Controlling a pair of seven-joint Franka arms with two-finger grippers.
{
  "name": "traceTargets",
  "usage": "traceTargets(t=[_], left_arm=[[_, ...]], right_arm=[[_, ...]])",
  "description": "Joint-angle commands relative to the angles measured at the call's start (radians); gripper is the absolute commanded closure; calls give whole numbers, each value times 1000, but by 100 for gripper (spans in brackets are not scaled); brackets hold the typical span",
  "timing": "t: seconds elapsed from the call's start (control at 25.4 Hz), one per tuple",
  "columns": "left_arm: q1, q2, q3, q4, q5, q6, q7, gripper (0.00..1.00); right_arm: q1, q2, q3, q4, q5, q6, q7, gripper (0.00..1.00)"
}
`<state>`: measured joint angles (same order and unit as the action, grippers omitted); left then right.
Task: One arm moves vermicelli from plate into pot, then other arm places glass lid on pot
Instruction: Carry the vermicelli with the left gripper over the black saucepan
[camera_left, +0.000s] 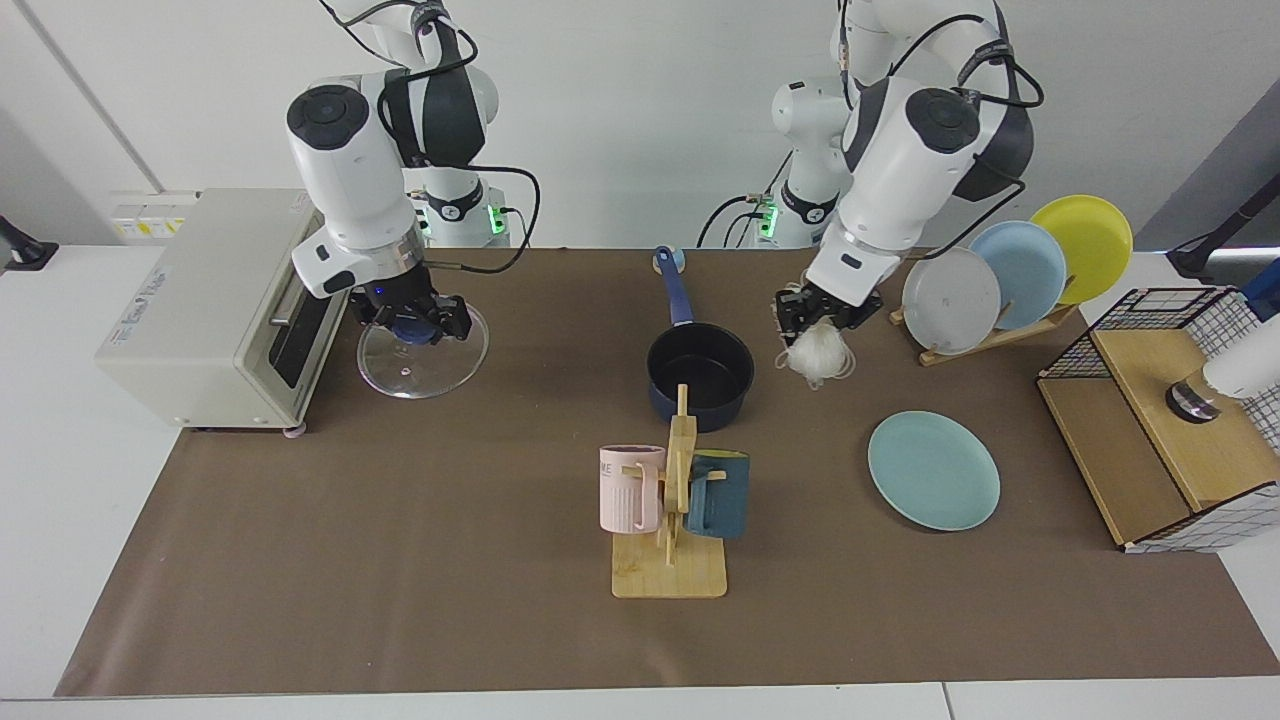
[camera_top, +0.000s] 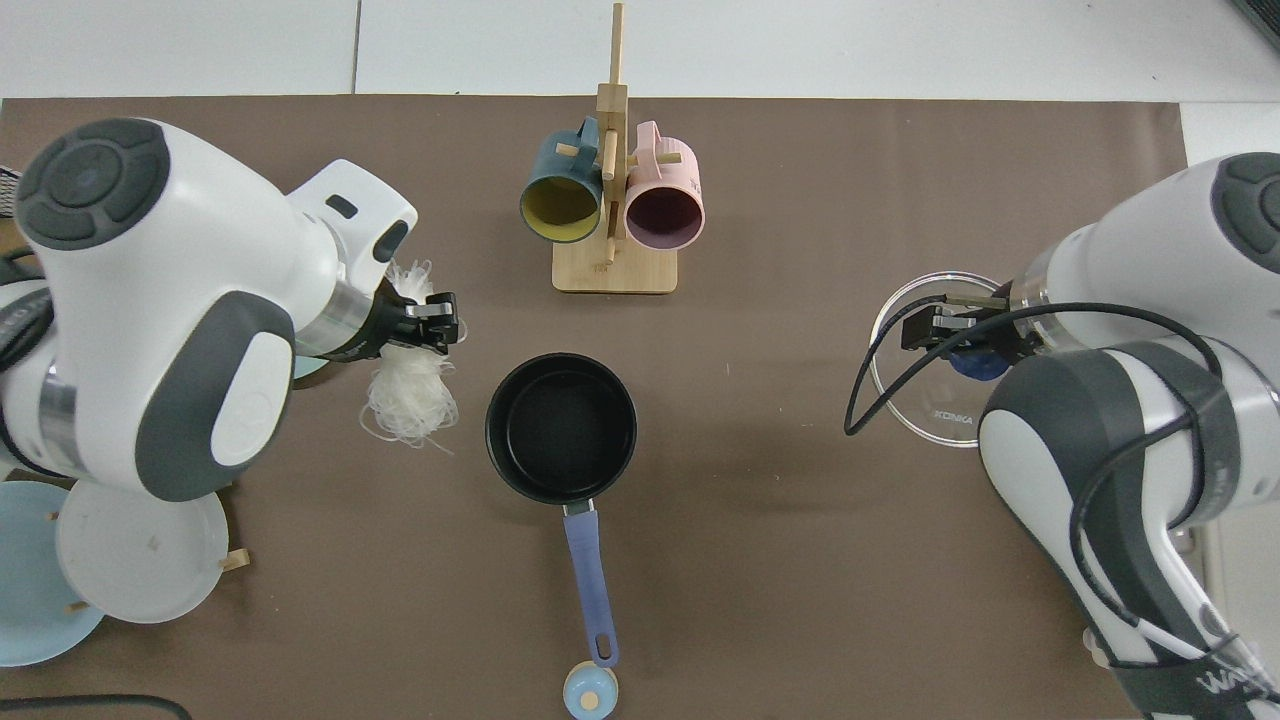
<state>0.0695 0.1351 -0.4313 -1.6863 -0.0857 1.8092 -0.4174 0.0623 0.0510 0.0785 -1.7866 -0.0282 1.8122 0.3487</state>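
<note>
Two grippers loaded: left gripper (camera_left: 818, 312) clamping vermicelli (camera_left: 818, 356) midair just left of pot (camera_left: 700, 376); right gripper (camera_left: 412, 320) pinching glass lid (camera_left: 422, 350) far right. Risk: dangling strands snagging rim, spilling outside.

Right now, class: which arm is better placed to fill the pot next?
Left. The left gripper holds the vermicelli in the air beside the pot; the right gripper holds the glass lid.

Left gripper (camera_left: 815, 315) clamped; right gripper (camera_left: 410, 322) likewise
</note>
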Motion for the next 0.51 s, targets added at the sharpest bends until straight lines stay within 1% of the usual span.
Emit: traceTargets(t=[0.0, 0.16, 0.28, 0.47], left_arm=[[1, -52, -46, -105, -61, 65, 2, 100], [1, -98, -82, -209, -77, 163, 15, 100], [-7, -72, -115, -243, -78, 220, 15, 100], [-20, -40, -130, -312, -80, 320, 34, 100]], right_arm=[[-15, -42, 12, -2, -18, -33, 16, 100], [-19, -43, 10, -2, -13, -33, -8, 100], [-18, -43, 10, -4, -12, -31, -8, 100], [-21, -43, 10, -4, -6, -33, -8, 100]])
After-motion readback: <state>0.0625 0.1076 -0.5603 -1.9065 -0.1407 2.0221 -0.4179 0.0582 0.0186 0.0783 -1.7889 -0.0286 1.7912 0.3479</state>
